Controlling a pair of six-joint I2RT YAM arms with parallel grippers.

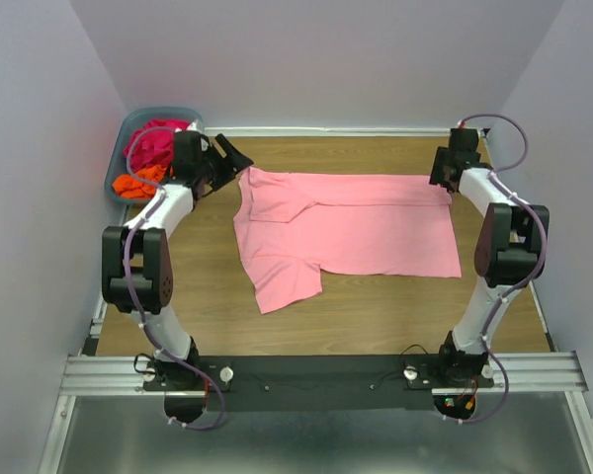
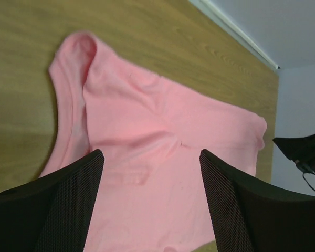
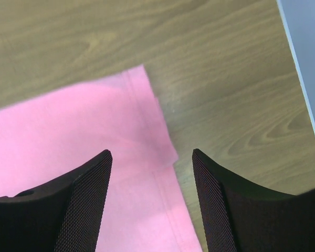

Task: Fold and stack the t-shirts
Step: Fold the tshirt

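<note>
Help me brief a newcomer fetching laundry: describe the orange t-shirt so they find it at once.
Look past the far left corner of the wooden table, where a grey-blue basket sits. Two bunched shirts lie in it; the orange t-shirt is at the near end, next to the magenta t-shirt. Only it is orange; the light pink t-shirt lies spread on the table.

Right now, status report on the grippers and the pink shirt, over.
Left gripper open, right gripper open, nothing held. Light pink t-shirt lies spread on table. Magenta shirt, orange shirt in basket, off to side.
</note>
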